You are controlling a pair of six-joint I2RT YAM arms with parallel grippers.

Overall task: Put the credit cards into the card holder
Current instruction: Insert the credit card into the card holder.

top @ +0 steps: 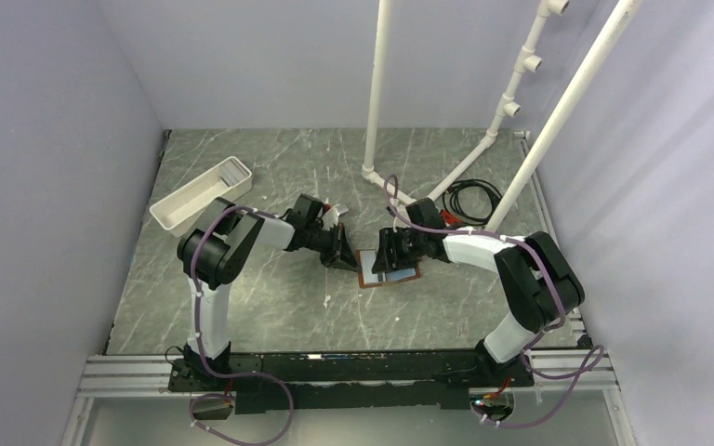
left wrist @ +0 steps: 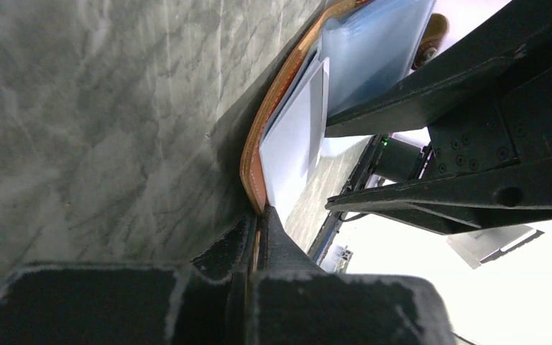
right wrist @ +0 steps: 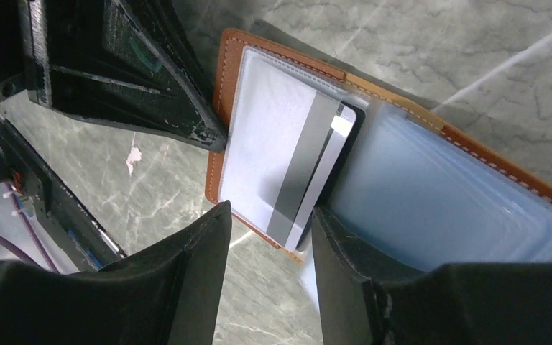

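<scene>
The brown leather card holder [top: 369,276] lies open on the marble table between both arms. My left gripper [top: 342,253] is shut on its left leather edge [left wrist: 254,158], and a thin tan strip shows between the fingertips [left wrist: 260,215]. A white credit card [right wrist: 266,144] with a grey stripe lies on the holder's left half [right wrist: 223,79], partly under a clear pocket. My right gripper [right wrist: 270,208] hovers over the card's near end, open, one finger on each side of it. Pale blue layers [right wrist: 445,194] cover the right half; I cannot tell whether they are sleeves or cards.
A long white tray [top: 202,193] sits at the back left. White pipes [top: 376,93] rise from the back of the table, and a black cable coil [top: 472,197] lies by them. The left gripper's black finger [right wrist: 151,93] crowds the holder's left side.
</scene>
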